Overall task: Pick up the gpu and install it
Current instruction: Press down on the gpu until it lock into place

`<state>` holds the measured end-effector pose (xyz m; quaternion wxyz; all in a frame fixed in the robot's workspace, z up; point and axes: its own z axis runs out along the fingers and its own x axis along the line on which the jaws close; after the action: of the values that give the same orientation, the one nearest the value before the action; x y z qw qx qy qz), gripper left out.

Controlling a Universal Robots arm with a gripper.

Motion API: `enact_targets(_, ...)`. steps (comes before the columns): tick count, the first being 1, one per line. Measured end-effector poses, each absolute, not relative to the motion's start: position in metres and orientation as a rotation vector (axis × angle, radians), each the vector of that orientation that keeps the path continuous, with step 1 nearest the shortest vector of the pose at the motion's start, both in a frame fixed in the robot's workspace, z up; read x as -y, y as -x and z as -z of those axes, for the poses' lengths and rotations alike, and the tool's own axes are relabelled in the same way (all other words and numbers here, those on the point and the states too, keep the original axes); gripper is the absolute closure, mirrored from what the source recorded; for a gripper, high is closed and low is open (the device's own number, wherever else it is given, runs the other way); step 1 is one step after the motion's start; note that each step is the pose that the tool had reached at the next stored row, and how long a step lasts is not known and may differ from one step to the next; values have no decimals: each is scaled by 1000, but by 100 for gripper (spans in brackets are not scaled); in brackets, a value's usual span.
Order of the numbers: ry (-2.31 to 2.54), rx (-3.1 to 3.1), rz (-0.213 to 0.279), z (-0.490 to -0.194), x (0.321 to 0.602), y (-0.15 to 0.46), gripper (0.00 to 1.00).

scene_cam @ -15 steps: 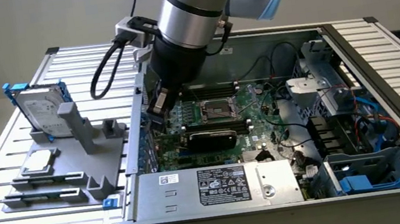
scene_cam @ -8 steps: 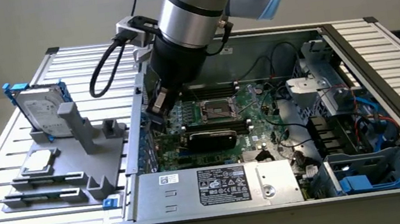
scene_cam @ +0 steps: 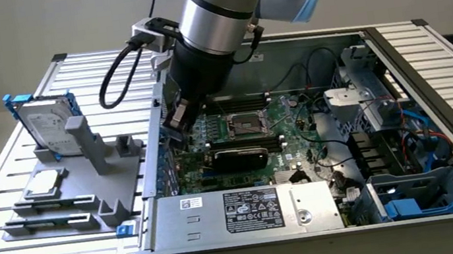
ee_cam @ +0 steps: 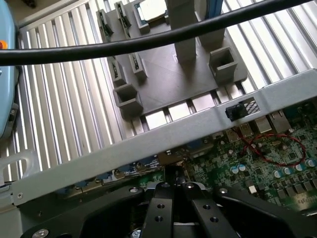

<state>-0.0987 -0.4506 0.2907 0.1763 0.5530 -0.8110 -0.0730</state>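
Black shroud shows the gpu (scene_cam: 238, 158) already on the motherboard (scene_cam: 291, 132); we see our gripper (ee_cam: 174, 184) closed beside it, holding nothing, and it might scrape components.

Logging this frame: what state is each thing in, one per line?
computer case: open, insides exposed.
pincer: shut, nothing visibly held, low inside the case near its wall.
gpu: standing on the motherboard, apparently slotted in, apart from the pincer.
hard drive: upright in the grey holder.
processor chip: lying flat on the holder.
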Motion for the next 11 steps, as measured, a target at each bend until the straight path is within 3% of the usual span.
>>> enact_targets(11,-1470,2345,194,-290,451,99,89)
